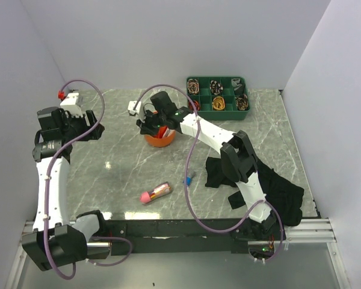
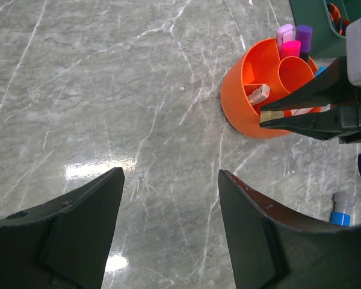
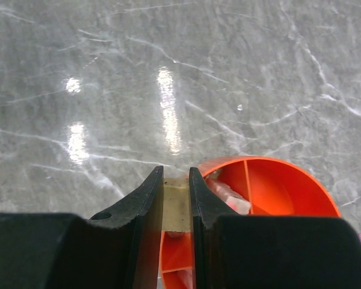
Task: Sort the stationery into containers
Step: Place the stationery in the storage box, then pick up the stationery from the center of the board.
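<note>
The round orange organiser (image 1: 160, 139) stands at mid-table; it also shows in the left wrist view (image 2: 253, 90) and the right wrist view (image 3: 277, 186). Pink (image 2: 286, 37) and purple (image 2: 304, 35) markers and a white one (image 2: 259, 94) stand in it. My right gripper (image 3: 175, 174) is shut on a small beige eraser (image 3: 178, 205) right over the organiser's near rim. My left gripper (image 2: 169, 173) is open and empty above bare table to the organiser's left. A pink tube-like case (image 1: 156, 192) and a blue-capped marker (image 1: 188, 178) lie nearer the front.
A green tray of ribbon rolls (image 1: 219, 96) stands at the back right. A black cloth (image 1: 277, 186) lies at the front right under the right arm. White walls close in three sides.
</note>
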Tool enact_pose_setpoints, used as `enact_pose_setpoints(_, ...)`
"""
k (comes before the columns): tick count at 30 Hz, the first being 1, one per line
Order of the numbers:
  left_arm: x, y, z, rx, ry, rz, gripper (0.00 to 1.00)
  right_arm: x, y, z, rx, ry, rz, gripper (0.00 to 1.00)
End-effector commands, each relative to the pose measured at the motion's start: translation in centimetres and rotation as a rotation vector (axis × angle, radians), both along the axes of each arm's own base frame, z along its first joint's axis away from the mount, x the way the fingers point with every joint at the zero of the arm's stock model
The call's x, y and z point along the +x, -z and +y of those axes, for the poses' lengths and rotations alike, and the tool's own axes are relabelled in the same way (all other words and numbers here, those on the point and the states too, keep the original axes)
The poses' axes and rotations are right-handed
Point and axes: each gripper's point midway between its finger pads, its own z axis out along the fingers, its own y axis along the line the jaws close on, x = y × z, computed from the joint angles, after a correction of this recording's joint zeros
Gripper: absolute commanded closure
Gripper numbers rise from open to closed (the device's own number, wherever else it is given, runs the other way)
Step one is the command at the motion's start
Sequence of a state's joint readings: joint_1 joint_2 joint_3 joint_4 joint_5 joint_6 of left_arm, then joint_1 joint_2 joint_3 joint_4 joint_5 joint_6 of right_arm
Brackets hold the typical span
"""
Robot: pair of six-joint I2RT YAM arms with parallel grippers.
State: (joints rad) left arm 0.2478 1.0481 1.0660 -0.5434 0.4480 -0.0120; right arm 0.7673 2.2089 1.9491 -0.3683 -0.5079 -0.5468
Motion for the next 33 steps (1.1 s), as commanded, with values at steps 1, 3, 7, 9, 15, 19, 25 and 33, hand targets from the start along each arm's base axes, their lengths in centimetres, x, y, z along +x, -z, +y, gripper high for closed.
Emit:
enact_pose_setpoints(1,0.0,-1.2,0.0,-0.006,0.002,-0.041,0.30,2.4,-2.7,0.2,0.062,0.045,-0.061,1.00)
enact_pose_setpoints(3,0.0,-1.0,0.0,-0.008,0.002,-0.038,0.30,2.8,-2.3,0.1,0.053,0.060,-0.062,1.00)
enact_pose_setpoints(7,0.1,-1.0,-0.1,-0.014,0.010,-0.041,0.30,3.5,-1.2,-0.3,0.022,0.094,-0.067,0.92)
enact_pose_setpoints(9,0.1,-1.1,-0.4,-0.012,0.032,-0.046,0.28,3.6,-1.1,-0.6,0.013,0.104,-0.076,0.78)
enact_pose_setpoints(15,-2.4,-0.3,-3.3,0.101,0.266,-0.012,0.26,2.0,-3.5,-1.3,0.046,0.092,-0.114,0.44)
enact_pose_setpoints(19,-4.2,0.4,-3.0,0.174,0.291,0.005,0.26,0.7,-5.3,-1.9,0.056,0.102,-0.104,0.42)
enact_pose_setpoints(25,-3.4,-2.3,-2.2,0.193,0.196,-0.127,0.25,-3.9,-6.7,-3.7,0.033,0.025,-0.060,0.41)
enact_pose_setpoints(33,1.3,-8.0,0.1,0.138,-0.003,-0.298,0.10,-20.1,2.4,-7.3,-0.420,-0.475,-0.008,0.33)
